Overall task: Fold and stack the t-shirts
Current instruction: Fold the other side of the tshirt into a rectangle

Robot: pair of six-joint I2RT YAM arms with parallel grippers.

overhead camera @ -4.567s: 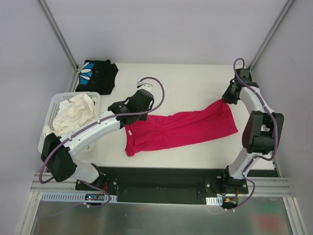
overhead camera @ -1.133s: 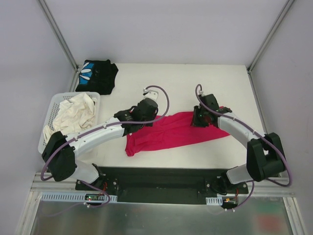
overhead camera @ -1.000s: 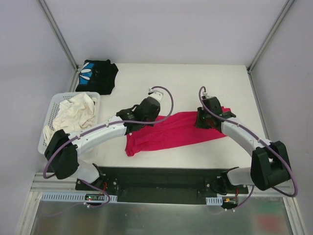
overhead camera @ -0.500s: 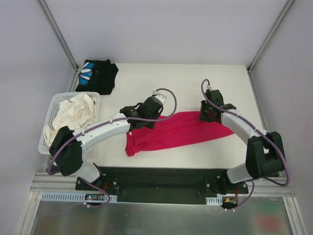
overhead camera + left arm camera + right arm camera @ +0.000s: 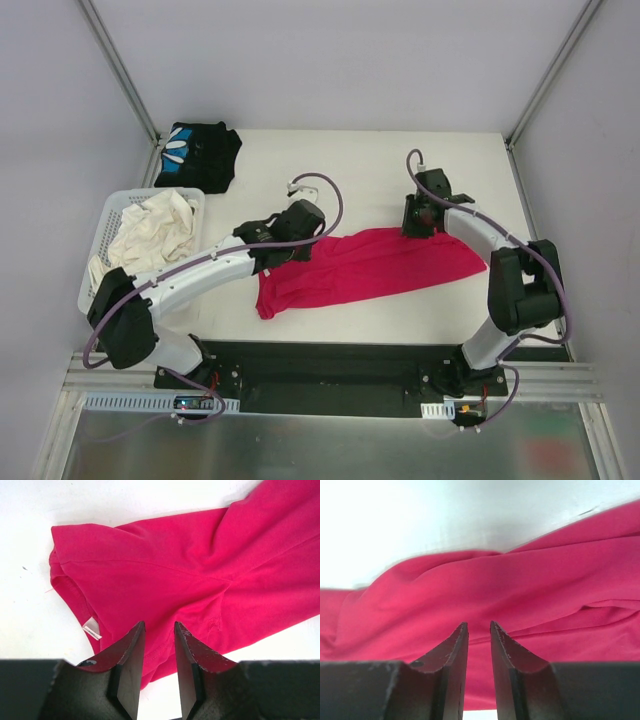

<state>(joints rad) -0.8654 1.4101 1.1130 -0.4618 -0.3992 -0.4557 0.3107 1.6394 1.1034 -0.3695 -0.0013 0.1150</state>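
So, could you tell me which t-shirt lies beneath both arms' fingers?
The plain magenta-red cloth t-shirt, stretched out in the middle; the black printed t-shirt sits bundled at the far left corner.

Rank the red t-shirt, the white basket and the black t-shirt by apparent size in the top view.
1. Red t-shirt and white basket: about alike, so not ranked.
2. Black t-shirt: clearly smallest.
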